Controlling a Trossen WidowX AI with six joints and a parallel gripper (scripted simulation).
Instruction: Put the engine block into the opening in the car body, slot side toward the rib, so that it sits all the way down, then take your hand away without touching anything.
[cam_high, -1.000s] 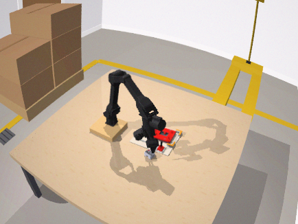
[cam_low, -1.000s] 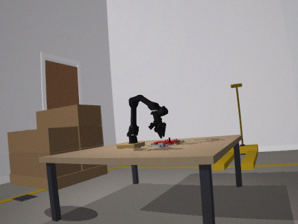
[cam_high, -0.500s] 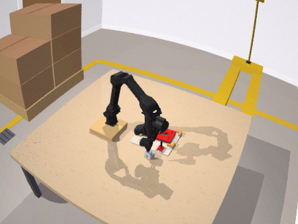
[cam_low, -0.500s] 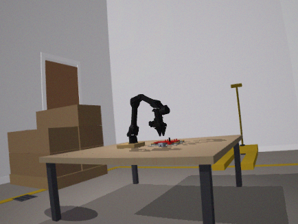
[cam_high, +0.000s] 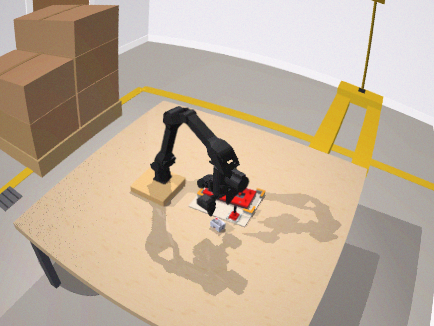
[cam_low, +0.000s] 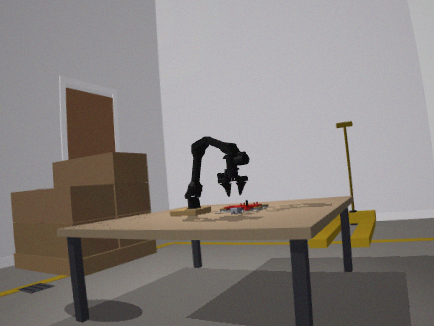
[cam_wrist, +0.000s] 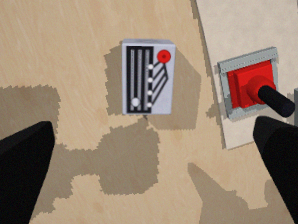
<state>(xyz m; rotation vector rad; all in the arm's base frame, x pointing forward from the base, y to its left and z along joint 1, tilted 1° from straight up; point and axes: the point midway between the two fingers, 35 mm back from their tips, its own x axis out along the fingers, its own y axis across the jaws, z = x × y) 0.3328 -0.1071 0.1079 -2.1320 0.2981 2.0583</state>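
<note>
Nothing inside wide-open pincer (cam_high: 206, 193) (cam_low: 235, 195) (cam_wrist: 156, 128).

No readable text, label, brand, number or sign shows in any of the three views. The stacked cardboard boxes (cam_high: 52, 95) (cam_low: 85, 210) bear no legible print, and the small block (cam_wrist: 148, 77) on the worktop (cam_high: 115, 240) (cam_low: 185, 232) (cam_wrist: 75, 25) carries only stripes, lines and dots, none forming letters or digits.

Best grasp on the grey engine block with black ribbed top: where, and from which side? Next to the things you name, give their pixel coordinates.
Straight down from above, fingers on its two long sides (cam_high: 217, 225) (cam_low: 235, 211) (cam_wrist: 148, 77): it sits top up, narrower across them, probably with finger room beside the pale board (cam_wrist: 212, 30).
</note>
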